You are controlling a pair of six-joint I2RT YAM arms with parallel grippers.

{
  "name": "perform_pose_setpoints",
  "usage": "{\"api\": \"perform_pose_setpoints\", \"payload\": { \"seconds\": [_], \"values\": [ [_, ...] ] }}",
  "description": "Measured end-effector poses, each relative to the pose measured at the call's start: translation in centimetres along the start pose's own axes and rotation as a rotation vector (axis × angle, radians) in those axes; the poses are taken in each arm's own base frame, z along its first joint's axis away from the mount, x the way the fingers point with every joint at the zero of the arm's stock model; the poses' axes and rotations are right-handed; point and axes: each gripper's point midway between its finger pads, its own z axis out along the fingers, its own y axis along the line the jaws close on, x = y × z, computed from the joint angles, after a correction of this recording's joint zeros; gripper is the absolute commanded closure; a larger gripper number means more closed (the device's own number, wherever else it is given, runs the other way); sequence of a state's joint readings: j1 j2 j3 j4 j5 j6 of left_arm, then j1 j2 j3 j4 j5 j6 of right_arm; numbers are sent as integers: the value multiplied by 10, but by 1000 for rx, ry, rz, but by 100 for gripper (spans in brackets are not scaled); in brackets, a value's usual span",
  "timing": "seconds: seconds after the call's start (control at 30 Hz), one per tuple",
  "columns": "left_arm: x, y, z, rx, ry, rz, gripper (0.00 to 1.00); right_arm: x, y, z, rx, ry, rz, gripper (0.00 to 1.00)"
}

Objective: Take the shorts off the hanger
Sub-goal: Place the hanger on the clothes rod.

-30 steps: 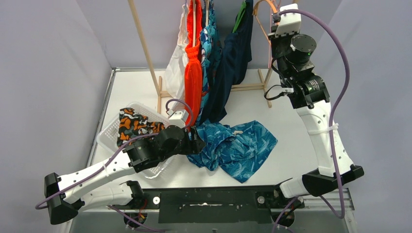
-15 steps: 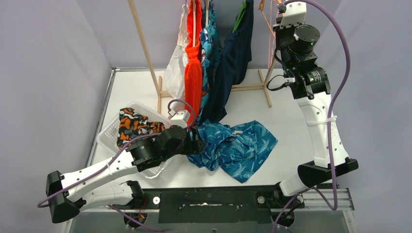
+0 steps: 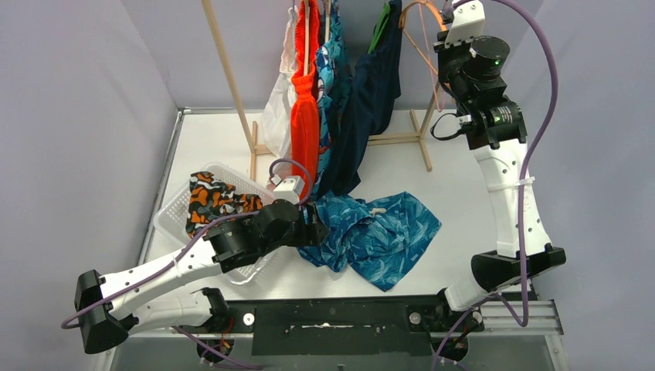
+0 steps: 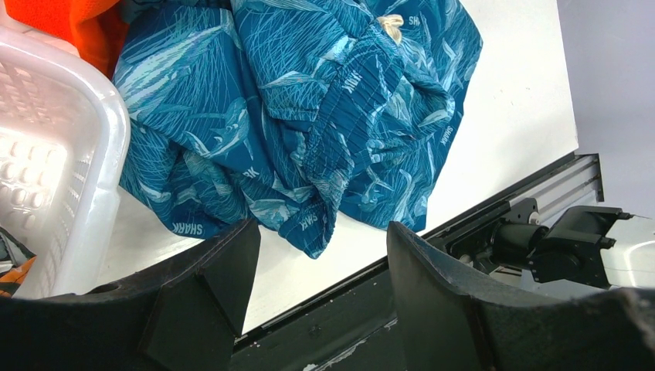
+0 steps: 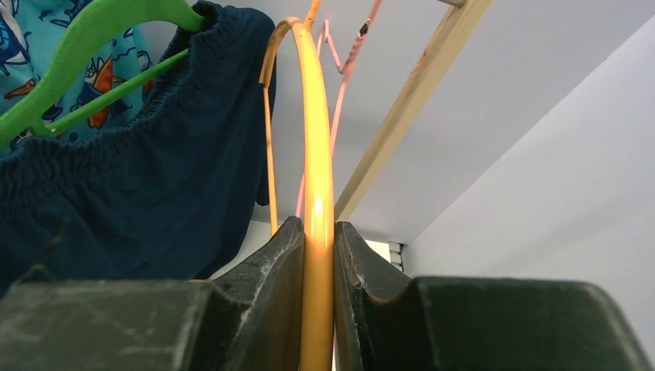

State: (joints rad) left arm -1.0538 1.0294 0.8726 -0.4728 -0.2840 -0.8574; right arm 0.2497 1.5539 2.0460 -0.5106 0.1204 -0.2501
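Basically, right hand (image 5: 318,232) was clamped on the orange hanger (image 5: 313,116), navy shorts (image 5: 116,209) hanging just left of it; left hand (image 4: 317,247) sat open by the blue shorts (image 4: 309,116).

blue shorts (image 4: 309,116) crumpled on tbl (image 4: 510,100), basket (image 4: 85,154) at L, pincer (image 4: 320,239) open

Left arm lies low at 8 o'clock, left gripper (image 4: 320,236) agape; right arm towers at 1 o'clock, right gripper (image 5: 318,232) pinches orange hanger (image 5: 313,116).
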Motion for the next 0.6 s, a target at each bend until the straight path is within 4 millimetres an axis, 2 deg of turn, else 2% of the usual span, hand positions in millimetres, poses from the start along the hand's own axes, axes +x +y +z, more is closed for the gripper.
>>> {"api": "perform_pose_setpoints", "payload": {
  "seconds": [0.2,0.23,0.27,0.37,0.43,0.5,0.6],
  "values": [
    [0,0,0,0,0,0,39,0,1,0,-4,0,2,77],
    [0,0,0,0,0,0,39,1,1,0,-2,2,4,59],
    [0,0,0,1,0,0,39,2,0,0,1,7,7,49],
    [-1,-1,-1,5,-2,-1,38,8,-2,-2,22,34,25,42],
    [-3,-3,-4,19,-10,-6,36,10,-4,-6,39,40,46,30],
    [-7,-6,-8,36,-26,-12,34,16,-4,-16,37,47,68,23],
    [-12,-8,-13,55,-45,-21,33,20,0,-41,3,33,101,17]
  ]
}}
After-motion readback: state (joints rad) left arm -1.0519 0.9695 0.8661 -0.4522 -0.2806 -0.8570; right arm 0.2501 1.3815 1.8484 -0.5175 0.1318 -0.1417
